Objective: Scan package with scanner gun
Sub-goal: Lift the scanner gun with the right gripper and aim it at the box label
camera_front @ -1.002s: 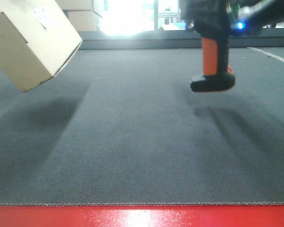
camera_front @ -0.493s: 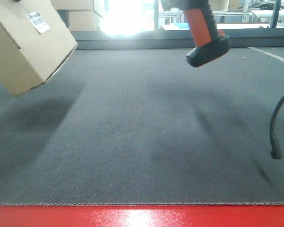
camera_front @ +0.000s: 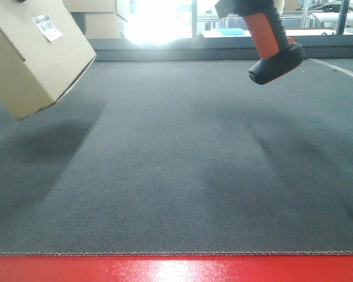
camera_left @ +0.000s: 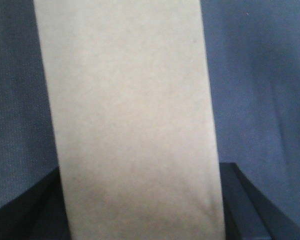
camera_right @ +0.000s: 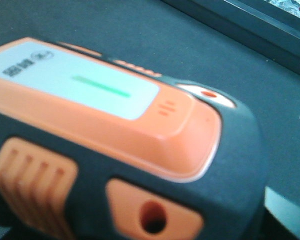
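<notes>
Package (camera_front: 32,56): plain brown cardboard box, matte, sharp-edged, held tilted in the air at the upper left of the front view, clear of the grey mat (camera_front: 176,176), with its shadow on the mat below. White label (camera_front: 48,27) on its upper face carries a barcode and black print too small to read. Left wrist view: a smooth, unprinted cardboard face fills the centre; left gripper (camera_left: 142,210) is clamped on the package, with dark fingers (camera_left: 242,200) showing at the lower corners on either side of the box. Scanner gun (camera_front: 270,44): aloft at upper right, well apart from the package, orange handle slanting down to a flat black base, top cut off by the frame edge. Right wrist view, close and blurred: black rubbery body, glossy orange top plate, white panel (camera_right: 75,82) with a green bar (camera_right: 101,86) and small dark characters, illegible; ribbed orange pad (camera_right: 32,185); orange insert with a round hole (camera_right: 152,217). Right gripper is holding the scanner gun. Mat is fine-ribbed fabric with a glossy red strip (camera_front: 176,269) along its near edge. Stacked cardboard boxes (camera_front: 103,20) stand behind
</notes>
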Controlling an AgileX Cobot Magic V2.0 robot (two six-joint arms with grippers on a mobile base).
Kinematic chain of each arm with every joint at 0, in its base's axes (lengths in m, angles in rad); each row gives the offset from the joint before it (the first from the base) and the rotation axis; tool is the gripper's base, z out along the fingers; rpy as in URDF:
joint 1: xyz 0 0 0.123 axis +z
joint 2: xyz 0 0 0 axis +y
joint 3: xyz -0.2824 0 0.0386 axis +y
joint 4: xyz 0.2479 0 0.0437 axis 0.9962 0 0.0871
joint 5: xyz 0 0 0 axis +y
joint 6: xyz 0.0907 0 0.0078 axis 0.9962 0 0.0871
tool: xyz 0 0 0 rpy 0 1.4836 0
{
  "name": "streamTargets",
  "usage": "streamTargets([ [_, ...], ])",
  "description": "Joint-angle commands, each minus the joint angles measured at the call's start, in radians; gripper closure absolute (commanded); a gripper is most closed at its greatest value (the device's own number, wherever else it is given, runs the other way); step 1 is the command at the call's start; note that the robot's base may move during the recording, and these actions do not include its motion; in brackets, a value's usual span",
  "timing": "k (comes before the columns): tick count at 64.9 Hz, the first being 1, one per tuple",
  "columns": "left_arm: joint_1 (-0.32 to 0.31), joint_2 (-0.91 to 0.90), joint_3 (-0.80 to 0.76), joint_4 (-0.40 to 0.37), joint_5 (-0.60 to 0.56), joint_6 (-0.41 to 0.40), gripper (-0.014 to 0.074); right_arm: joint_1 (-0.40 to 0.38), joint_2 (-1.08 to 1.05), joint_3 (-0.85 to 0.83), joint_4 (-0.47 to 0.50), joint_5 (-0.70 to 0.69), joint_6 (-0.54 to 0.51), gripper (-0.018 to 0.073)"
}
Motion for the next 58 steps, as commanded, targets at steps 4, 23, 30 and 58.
streamTargets([
  [4,-0.002,-0.008,-0.001,-0.011,-0.008,0.004,0.0707,-0.004,-0.023,-0.015,-0.009,-0.048,-0.006,0.0713],
  [23,-0.002,-0.008,-0.001,-0.011,-0.008,0.004,0.0707,-0.004,-0.024,-0.015,0.009,-0.048,-0.004,0.0713],
  [30,-0.002,-0.008,-0.001,-0.011,-0.008,0.004,0.0707,-0.004,-0.03,-0.015,0.062,-0.046,-0.004,0.0713],
  [58,-0.002,-0.008,-0.001,-0.011,-0.008,0.004,0.0707,-0.045,-0.074,-0.015,0.357,-0.012,-0.004,0.0713],
])
